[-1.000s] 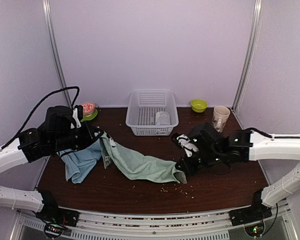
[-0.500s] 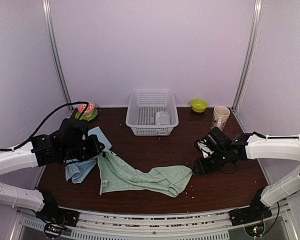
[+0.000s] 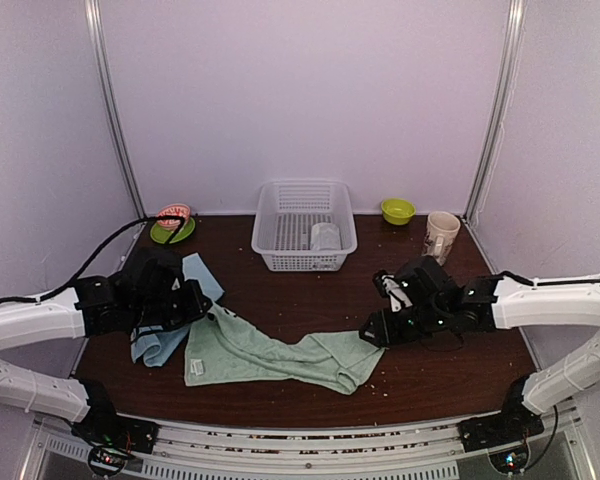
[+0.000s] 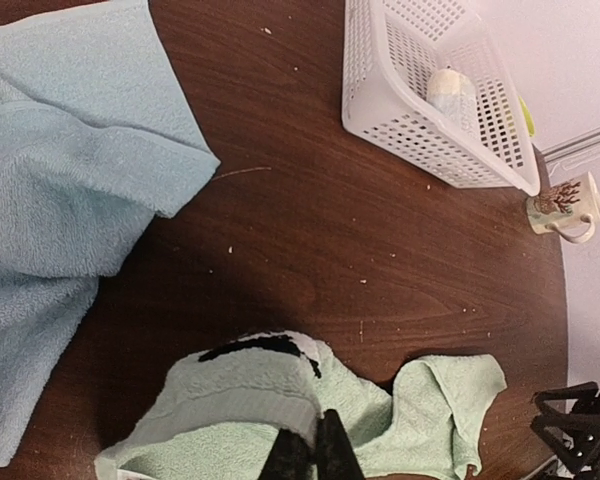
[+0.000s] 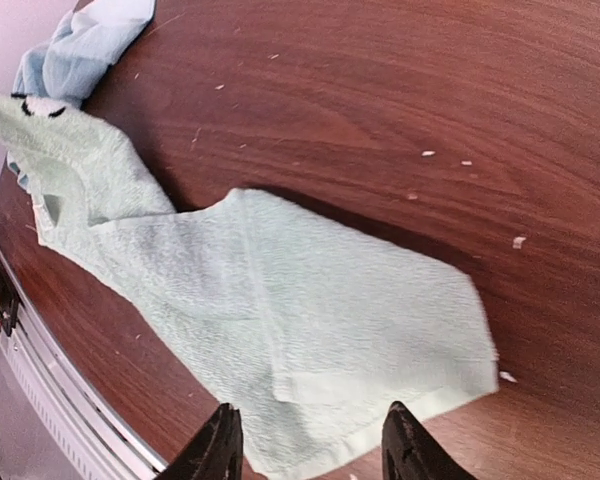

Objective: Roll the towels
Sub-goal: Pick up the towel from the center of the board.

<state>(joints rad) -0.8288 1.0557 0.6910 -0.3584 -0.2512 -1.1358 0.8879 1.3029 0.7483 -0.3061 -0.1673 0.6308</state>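
All items are being carried by a dark wooden worktop that is flecked with pale crumbs.

The light blue towel is lying crumpled at the left side of the worktop. It is partly being covered by the left arm in the top view.

The pale green towel is being stretched along the near-centre of the worktop, from the left arm towards the right arm. Its right end is folded over on itself. Its left end, bearing the black-and-white panda patch, is being held bunched up off the surface, just beside the blue towel.

The white lattice basket is standing at the back centre, well apart from both of these towels.

The left gripper is being kept closed, with the panda end of the green towel pinched between its fingers.

The right gripper is being held with its fingers partly open over the right end of the green towel. Nothing is being grasped by it.

A beige mug is standing at the back right. A green bowl is being seen behind it, to the left.

A green plate is sitting at the back left. What is on it cannot be told.

A small greyish-white cup is sitting inside the basket.
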